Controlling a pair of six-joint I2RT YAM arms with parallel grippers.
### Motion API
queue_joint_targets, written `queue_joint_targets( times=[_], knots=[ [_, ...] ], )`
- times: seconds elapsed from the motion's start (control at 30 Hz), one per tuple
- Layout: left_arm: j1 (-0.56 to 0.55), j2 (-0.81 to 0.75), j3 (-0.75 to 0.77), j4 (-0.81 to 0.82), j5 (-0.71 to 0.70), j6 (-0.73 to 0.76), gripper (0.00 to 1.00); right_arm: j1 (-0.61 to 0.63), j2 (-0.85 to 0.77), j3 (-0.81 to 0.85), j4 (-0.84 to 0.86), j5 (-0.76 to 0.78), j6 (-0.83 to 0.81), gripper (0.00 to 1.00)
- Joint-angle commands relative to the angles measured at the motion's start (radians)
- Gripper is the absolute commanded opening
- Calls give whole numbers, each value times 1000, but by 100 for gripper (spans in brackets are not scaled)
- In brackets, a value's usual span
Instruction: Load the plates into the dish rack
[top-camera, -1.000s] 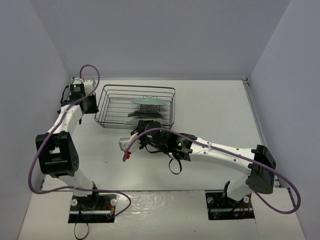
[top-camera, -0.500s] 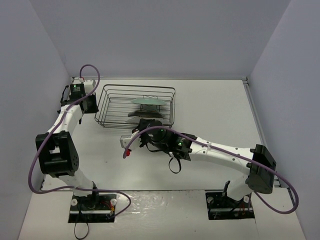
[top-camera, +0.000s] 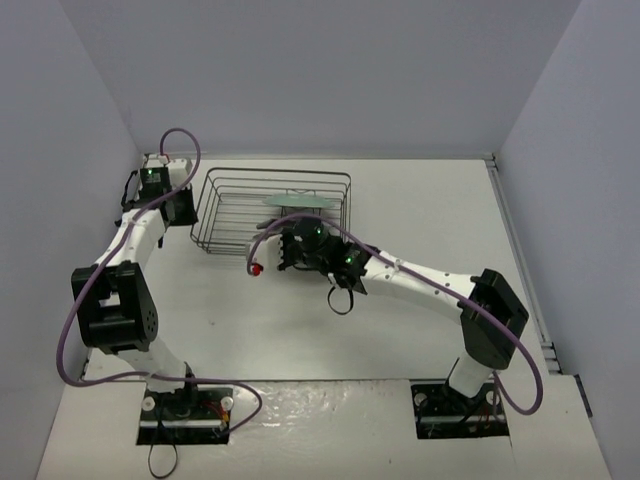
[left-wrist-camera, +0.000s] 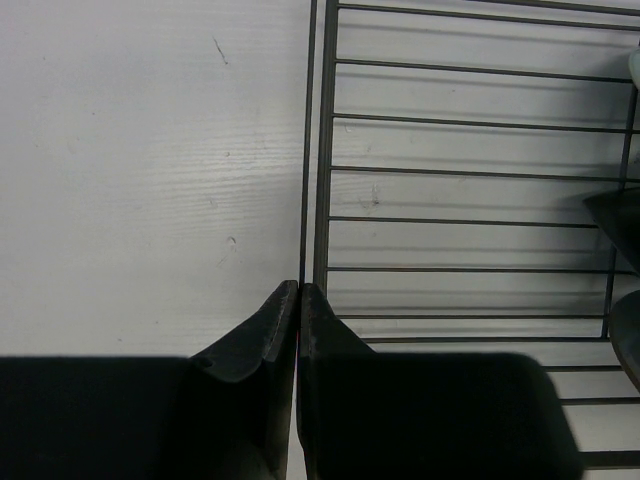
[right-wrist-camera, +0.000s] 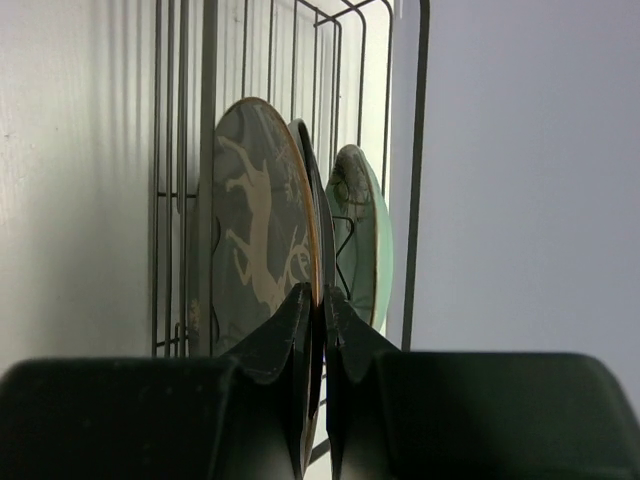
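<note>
right claw (right-wrist-camera: 318, 296) pinches the dark grey round deer-patterned plate (right-wrist-camera: 250, 240) upright in the black wire dish rack (top-camera: 228, 212); left claw (left-wrist-camera: 298, 292) closed on its left rim wire

The wire rack (top-camera: 225, 212) is black. The deer plate (right-wrist-camera: 250, 230) is dark grey with cream-white deer and a thin brown rim. The small plate (right-wrist-camera: 372, 240) is pale mint green. The table (top-camera: 400, 320) is white.

Thin metal-wire dish rack (top-camera: 228, 212), glossy glazed plates (right-wrist-camera: 255, 230), matt table (left-wrist-camera: 150, 150) w/ faint wood grain.
</note>
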Motion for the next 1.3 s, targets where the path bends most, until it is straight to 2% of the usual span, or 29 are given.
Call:
queue_joint_targets(
  times=[0.0,0.13,0.2,0.3,0.5,0.63,0.67,0.7,0.77,0.9,1.0,1.07,1.13,1.23,1.27],
  knots=[
    [-3,-29,-1,40,37,8,0,-44,-33,79,139,-53,16,0],
    [-2,-30,-2,39,35,9,0,-51,-38,89,109,-113,31,10],
    [-3,-31,-3,35,35,11,0,-57,-45,107,78,-151,43,18],
    [-3,-33,-4,31,33,11,0,-58,-57,128,45,-167,55,55],
    [-3,-46,-12,31,34,8,0,-59,-115,128,15,-207,87,97],
    [-3,-56,-12,28,33,0,0,-57,-156,149,-43,-271,102,100],
    [-3,-57,-10,28,34,0,4,-58,-166,156,-70,-287,105,100],
    [-3,-58,-9,28,36,0,9,-59,-175,164,-96,-305,109,100],
    [-2,-61,-6,33,45,-4,28,-59,-200,187,-158,-402,117,100],
    [-2,-72,-4,33,38,-15,49,-59,-255,211,-266,-541,104,100],
    [0,-87,0,25,16,-23,73,-60,-308,175,-233,-592,132,100],
    [0,-114,16,12,15,-42,76,-60,-337,166,-162,-549,195,100],
    [-2,-156,40,1,-7,-77,79,-61,-328,189,-87,-430,311,100],
    [-3,-238,90,-19,-37,-116,97,-76,-266,260,-32,-210,560,100],
    [-3,-263,119,-43,-55,-132,97,-94,-258,286,-17,-132,633,100]
  ],
)
